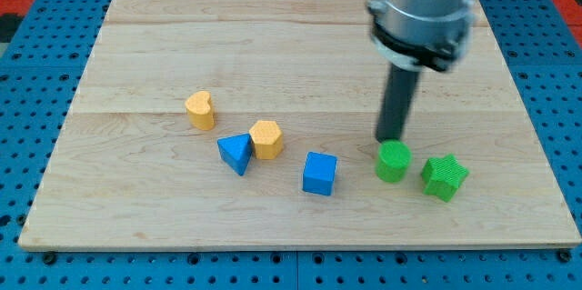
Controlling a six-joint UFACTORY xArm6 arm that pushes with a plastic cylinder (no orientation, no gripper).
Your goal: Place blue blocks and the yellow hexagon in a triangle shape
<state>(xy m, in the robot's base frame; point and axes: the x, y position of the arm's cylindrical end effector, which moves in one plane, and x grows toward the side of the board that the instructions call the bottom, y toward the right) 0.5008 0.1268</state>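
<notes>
Three task pieces lay in the lower middle of the pale wooden board [136, 26]: a blue triangular block [235, 153] touching, on its right, the yellow hexagonal block [266, 138], and a blue cube [319, 173] a little apart toward the bottom right corner. They formed a shallow, nearly flat arrangement, not yet a clear triangle. My tip [392, 138] stood to the right of the blue cube, just behind and apparently touching a green cylindrical block [393, 161]; a green star-shaped block [444, 177] lay farther right. A yellow heart-like block [200, 109] sat toward the left edge. The rod carried no fingers, so nothing was spread or pinched. Good practice would probably be to clear the green cylinder and separate the touching pair with short, centred pushes, since off-centre contact would likely spin a block.
</notes>
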